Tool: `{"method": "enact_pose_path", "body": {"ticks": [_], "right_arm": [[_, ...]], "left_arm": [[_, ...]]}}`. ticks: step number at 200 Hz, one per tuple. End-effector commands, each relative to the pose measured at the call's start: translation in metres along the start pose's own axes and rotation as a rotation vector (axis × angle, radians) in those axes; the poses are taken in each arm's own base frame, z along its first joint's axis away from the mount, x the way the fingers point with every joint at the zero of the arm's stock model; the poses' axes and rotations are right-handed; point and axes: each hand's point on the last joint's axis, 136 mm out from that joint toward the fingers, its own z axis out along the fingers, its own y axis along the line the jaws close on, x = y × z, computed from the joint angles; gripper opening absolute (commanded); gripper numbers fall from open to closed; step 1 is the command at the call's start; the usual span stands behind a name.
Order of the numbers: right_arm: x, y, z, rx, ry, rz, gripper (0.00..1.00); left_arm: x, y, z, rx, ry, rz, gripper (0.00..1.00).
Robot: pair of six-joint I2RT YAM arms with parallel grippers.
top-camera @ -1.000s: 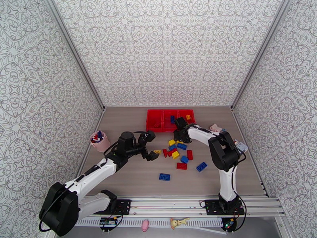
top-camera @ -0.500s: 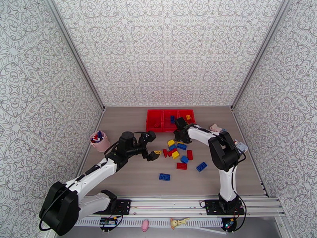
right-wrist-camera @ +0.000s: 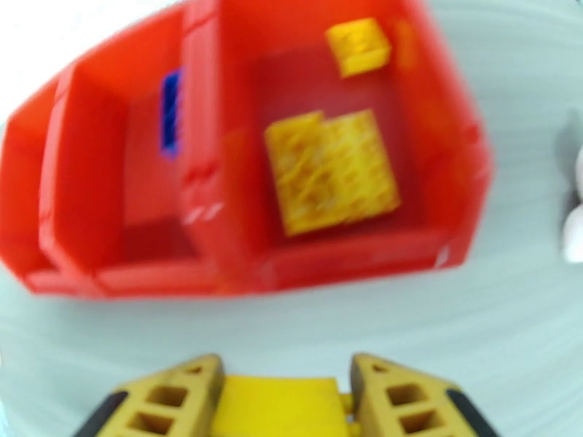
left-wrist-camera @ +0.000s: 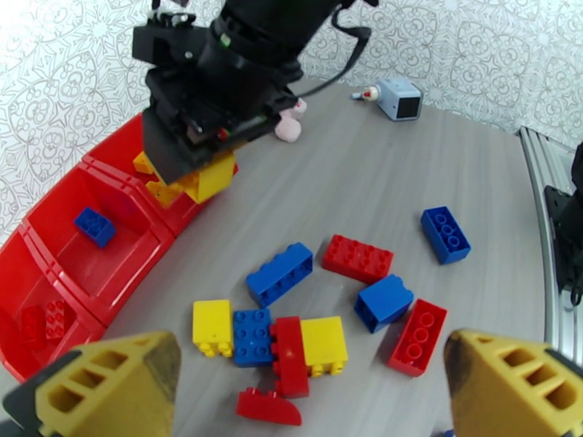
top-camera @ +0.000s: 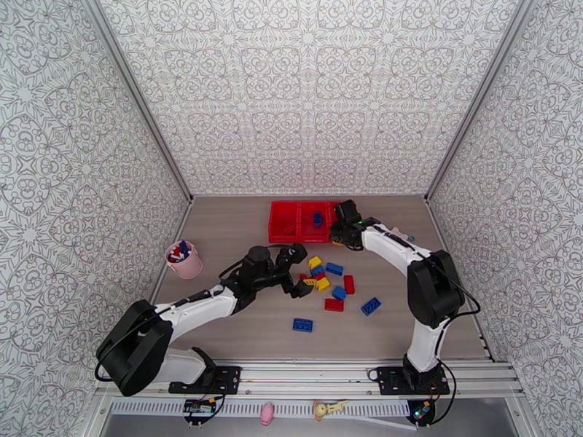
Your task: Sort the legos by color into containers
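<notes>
The legos [top-camera: 328,282] are mostly lying in a loose cluster on the wood-grain table [top-camera: 233,234]. They are glossy studded plastic blocks in red, blue and yellow. One blue brick [top-camera: 302,325] is sitting apart at 7 o'clock of the cluster.

At 12 o'clock the containers [top-camera: 284,239], three joined red bins, are holding red pieces on the left, a blue one in the middle and yellow ones on the right.

The right gripper [right-wrist-camera: 284,384] is pinching a yellow brick [left-wrist-camera: 211,180] just in front of the right bin. In the blurred right wrist view the frame's bottom edge is cutting that brick off.

The left gripper [left-wrist-camera: 306,351] is hovering above the cluster with its jaws spread wide.

A pink cup [top-camera: 184,260] is standing at 9 o'clock.
</notes>
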Motion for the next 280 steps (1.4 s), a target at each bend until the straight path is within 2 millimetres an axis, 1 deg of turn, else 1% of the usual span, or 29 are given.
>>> {"method": "enact_pose_path", "body": {"ticks": [1, 26, 48, 78, 101, 111, 121, 147, 161, 171, 192, 214, 233, 245, 262, 280], "right_arm": [[-0.046, -0.006, 0.004, 0.003, -0.098, 0.011, 0.35], [-0.078, -0.010, 0.019, 0.013, -0.141, -0.014, 0.35], [-0.102, -0.004, 0.032, 0.010, -0.205, -0.062, 0.36], [-0.118, 0.000, 0.059, 0.012, -0.233, -0.088, 0.36], [-0.126, 0.006, 0.068, 0.005, -0.245, -0.103, 0.37], [-0.127, 0.007, 0.069, 0.006, -0.238, -0.114, 0.41], [-0.129, 0.009, 0.065, -0.001, -0.231, -0.118, 0.49], [-0.129, 0.012, 0.043, -0.030, -0.238, -0.143, 0.67], [-0.123, 0.013, 0.030, -0.058, -0.247, -0.184, 0.74], [-0.115, 0.014, 0.020, -0.089, -0.243, -0.240, 0.78], [-0.089, 0.020, 0.001, -0.178, -0.229, -0.419, 0.83], [-0.065, 0.013, -0.015, -0.196, -0.196, -0.555, 0.88], [-0.049, 0.005, -0.027, -0.197, -0.176, -0.646, 0.91], [-0.035, 0.005, -0.034, -0.228, -0.150, -0.715, 0.92], [-0.010, 0.010, -0.048, -0.308, -0.092, -0.822, 0.95], [0.017, 0.011, -0.057, -0.341, -0.024, -0.946, 0.96]], "left_arm": [[-0.028, 0.011, 0.009, -0.040, -0.074, 0.012, 1.00], [-0.031, 0.014, 0.015, -0.036, -0.073, 0.011, 1.00], [-0.031, 0.013, 0.016, -0.029, -0.067, 0.011, 1.00], [-0.027, 0.012, 0.015, -0.029, -0.052, 0.006, 1.00], [-0.026, 0.011, 0.012, -0.034, -0.050, 0.005, 1.00], [-0.025, 0.011, 0.011, -0.035, -0.049, 0.005, 1.00], [-0.026, 0.011, 0.011, -0.035, -0.051, 0.006, 1.00], [-0.030, 0.005, 0.006, -0.014, -0.060, 0.025, 1.00], [-0.033, 0.003, 0.001, 0.003, -0.069, 0.037, 1.00], [-0.034, 0.001, -0.002, 0.022, -0.067, 0.039, 1.00], [-0.032, 0.000, -0.013, 0.052, -0.050, 0.030, 1.00], [-0.029, -0.002, -0.027, 0.085, -0.034, 0.016, 1.00], [-0.025, -0.002, -0.038, 0.079, -0.022, 0.003, 1.00], [-0.022, -0.003, -0.044, 0.073, -0.016, -0.004, 1.00], [-0.017, -0.003, -0.052, 0.063, 0.001, -0.014, 1.00], [-0.010, -0.003, -0.059, 0.053, 0.024, -0.021, 1.00]]}}
